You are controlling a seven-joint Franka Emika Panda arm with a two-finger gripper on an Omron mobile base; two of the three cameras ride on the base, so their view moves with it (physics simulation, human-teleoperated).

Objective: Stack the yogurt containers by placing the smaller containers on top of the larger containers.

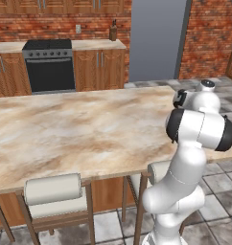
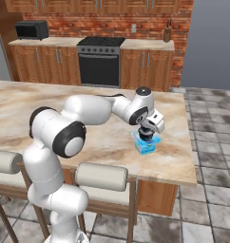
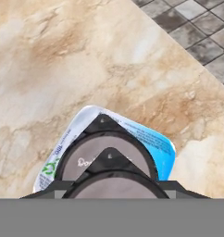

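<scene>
The larger container (image 2: 147, 148) is a pale blue squarish tub with green marks (image 3: 155, 140), standing on the marble island near its right end. One smaller container (image 3: 86, 161), a dark round cup with a pale top, sits on the tub. A second dark cup (image 3: 116, 189) sits right under the hand, directly above the first, and hides the fingertips. My gripper (image 2: 146, 134) hangs straight over the tub, pointing down, shut on this upper cup. I cannot tell whether the two cups touch.
The marble island (image 2: 102, 142) ends close to the right of the tub, with tiled floor (image 3: 197, 28) beyond. Two padded stools (image 2: 100, 178) stand along the near edge. A stove (image 2: 100, 59) and wooden cabinets line the brick back wall.
</scene>
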